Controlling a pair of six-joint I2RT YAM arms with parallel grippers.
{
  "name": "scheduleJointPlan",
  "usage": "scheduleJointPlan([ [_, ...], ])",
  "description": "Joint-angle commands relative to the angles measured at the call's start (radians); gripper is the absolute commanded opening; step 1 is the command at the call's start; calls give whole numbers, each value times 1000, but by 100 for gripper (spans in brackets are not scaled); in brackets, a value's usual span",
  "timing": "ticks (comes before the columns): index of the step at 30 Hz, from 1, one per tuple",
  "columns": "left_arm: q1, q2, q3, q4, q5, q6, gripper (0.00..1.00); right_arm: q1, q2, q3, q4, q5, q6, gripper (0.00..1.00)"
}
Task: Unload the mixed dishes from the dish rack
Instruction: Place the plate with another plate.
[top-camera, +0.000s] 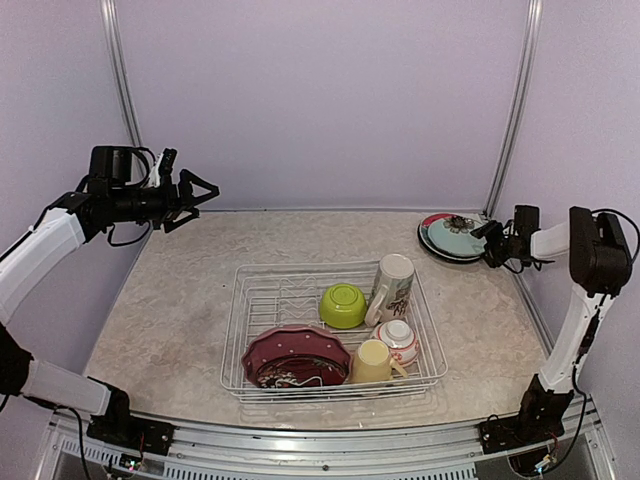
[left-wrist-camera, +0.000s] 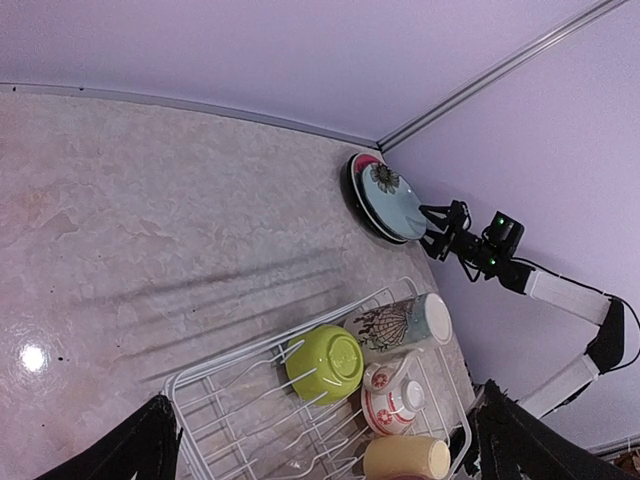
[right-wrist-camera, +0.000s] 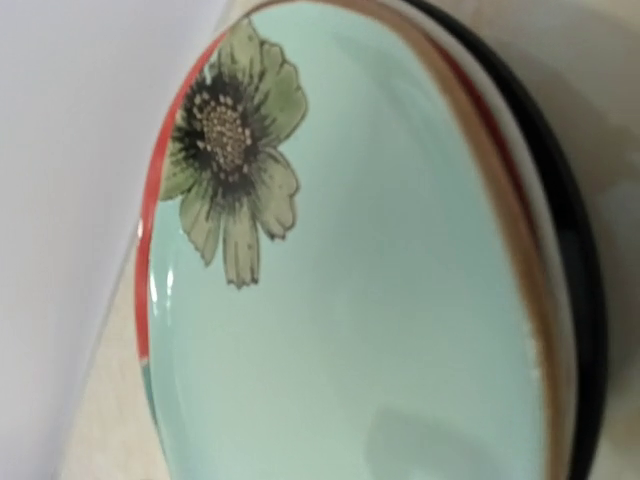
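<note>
Lilac walls (top-camera: 320, 100), seemingly marble tabletop (top-camera: 170, 300).

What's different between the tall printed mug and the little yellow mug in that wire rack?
The tall cream mug carries a dark printed pattern, while the pale yellow mug is plain. The cream mug is clearly taller than the yellow one. The cream mug sits toward the far side of the dish rack, and the yellow mug sits at its near edge. Both are on the rack's right side and not yet unloaded.
</note>
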Motion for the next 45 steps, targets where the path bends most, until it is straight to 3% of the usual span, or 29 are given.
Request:
scheduleJointPlan([
  [1,10,-12,25,13,3,2,99,-7,-70,26,-162,35,-149,72],
  [11,12,-5,25,2,-30,15,99,0,-127,15,-337,126,-424,88],
  [19,8,8,27,-5,-43,25,99,32,-183,-1,-478,189,-568,92],
  [27,10,8,35,-26,-84,45,99,174,-464,-156,-541,373,-627,100],
  [33,8,22,34,-24,-73,37,99,178,-696,-321,-523,318,-634,100],
  [38,7,24,36,-20,-58,28,99,292,-880,-371,-540,255,-643,100],
  [45,3,20,34,-19,-60,28,99,561,-1001,-332,-584,330,-653,100],
])
